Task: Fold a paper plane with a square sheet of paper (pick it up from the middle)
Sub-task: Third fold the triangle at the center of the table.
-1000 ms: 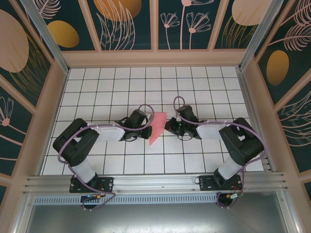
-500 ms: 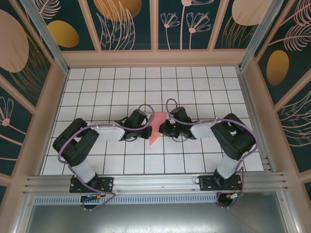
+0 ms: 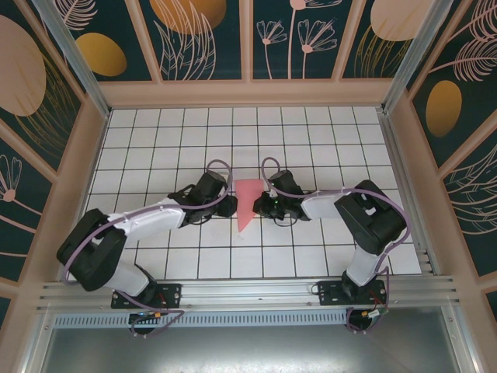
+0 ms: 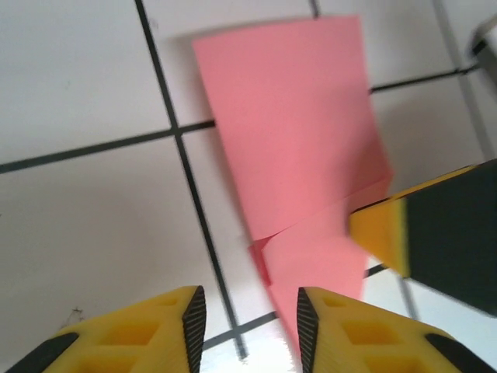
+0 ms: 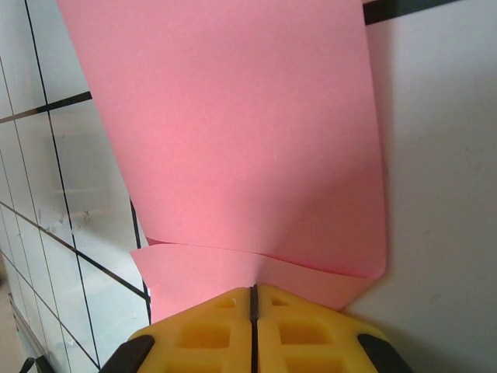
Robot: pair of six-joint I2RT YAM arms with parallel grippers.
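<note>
The sheet of paper (image 3: 247, 203), partly folded, is seen lying on the surface (image 3: 155, 140) between the arms, its fold pressed down by the right claw (image 5: 254, 289), the left claw (image 4: 245, 303) spread beside its tip; the crease is best pressed with edges kept aligned.

My left arm (image 3: 151, 221) and right arm (image 3: 322, 206) are black at the joints with pale grey link covers, each trailing a lilac cable (image 3: 220, 162). My left tool (image 4: 247, 330) has yellow fingers (image 4: 147, 338) with black ribbed pads (image 4: 195, 318). My right tool (image 5: 253, 315) shares that yellow, moulded with square recesses.
</note>
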